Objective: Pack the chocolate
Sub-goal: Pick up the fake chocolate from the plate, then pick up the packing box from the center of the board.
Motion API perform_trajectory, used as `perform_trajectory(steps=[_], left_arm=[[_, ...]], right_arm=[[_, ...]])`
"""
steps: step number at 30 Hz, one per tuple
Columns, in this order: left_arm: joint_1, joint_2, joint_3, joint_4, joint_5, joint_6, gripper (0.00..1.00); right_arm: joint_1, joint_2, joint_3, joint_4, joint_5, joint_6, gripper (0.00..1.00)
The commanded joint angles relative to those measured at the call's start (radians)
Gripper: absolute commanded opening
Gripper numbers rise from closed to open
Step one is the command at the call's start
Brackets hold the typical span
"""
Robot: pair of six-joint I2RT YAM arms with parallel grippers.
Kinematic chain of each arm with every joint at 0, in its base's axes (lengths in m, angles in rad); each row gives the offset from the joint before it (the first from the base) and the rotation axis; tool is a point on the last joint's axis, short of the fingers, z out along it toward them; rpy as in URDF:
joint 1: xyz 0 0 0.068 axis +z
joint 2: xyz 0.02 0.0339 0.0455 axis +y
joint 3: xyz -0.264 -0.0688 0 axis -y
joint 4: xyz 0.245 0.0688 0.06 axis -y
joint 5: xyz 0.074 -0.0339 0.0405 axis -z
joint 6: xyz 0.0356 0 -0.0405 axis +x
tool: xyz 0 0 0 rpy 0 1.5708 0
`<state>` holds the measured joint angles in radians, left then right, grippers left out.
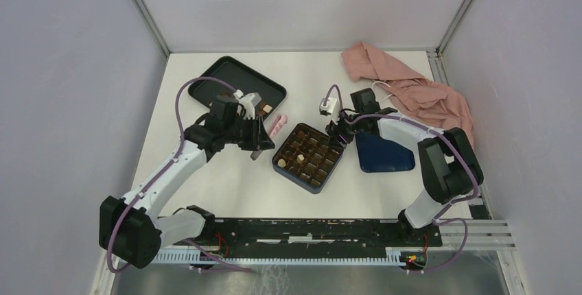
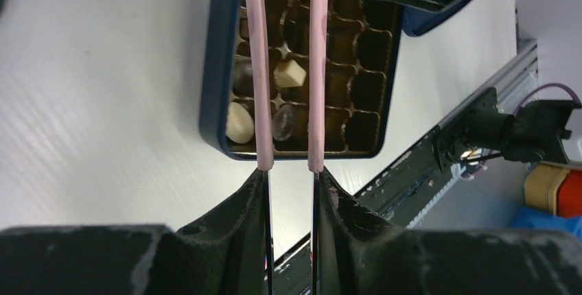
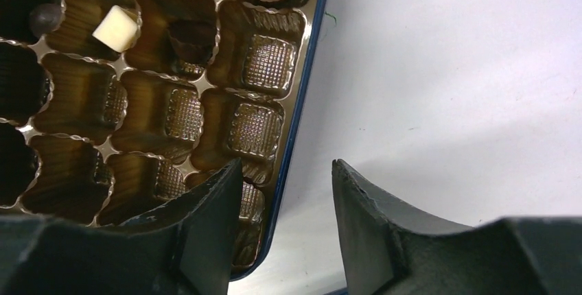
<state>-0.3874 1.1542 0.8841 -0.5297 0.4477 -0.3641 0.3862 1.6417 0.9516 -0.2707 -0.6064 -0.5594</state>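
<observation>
Pink tongs [image 2: 259,68] clamped in left hand [image 2: 291,175]; right hand [image 3: 287,171] parted, empty, over blue box [image 3: 302,103] rim.

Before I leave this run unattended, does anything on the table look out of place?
A crumpled pink cloth lies heaped in the far right corner, unrelated to packing. The blue box sits askew on the table. Nothing looks spilled or broken.

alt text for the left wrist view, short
The left tool holds pink tongs out over a blue box of mostly empty gold compartments. A square white chocolate shows between the two prongs, with white table to the left.
</observation>
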Motion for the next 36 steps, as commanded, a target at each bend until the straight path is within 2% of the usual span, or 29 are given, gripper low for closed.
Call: perform_trajectory(steps=[1, 7, 12, 23, 36], left_arm=[[-0.085, -0.029, -0.019, 0.129, -0.006, -0.106, 0.02], [-0.199, 0.009, -0.017, 0.153, -0.083, -0.139, 0.02], [-0.250, 0.039, -0.018, 0.156, -0.126, -0.148, 0.02], [-0.339, 0.096, -0.016, 0.151, -0.190, -0.164, 0.02], [-0.440, 0.075, 0.008, 0.105, -0.375, -0.146, 0.02]], right_arm=[[0.013, 0.024, 0.039, 0.023, 0.046, 0.027, 0.54], [0.025, 0.020, 0.037, 0.049, 0.052, 0.050, 0.33], [0.034, 0.004, 0.032, 0.066, 0.052, 0.059, 0.17], [0.039, -0.096, 0.006, 0.108, 0.058, 0.076, 0.08], [0.045, -0.218, -0.050, 0.194, 0.145, 0.114, 0.03]])
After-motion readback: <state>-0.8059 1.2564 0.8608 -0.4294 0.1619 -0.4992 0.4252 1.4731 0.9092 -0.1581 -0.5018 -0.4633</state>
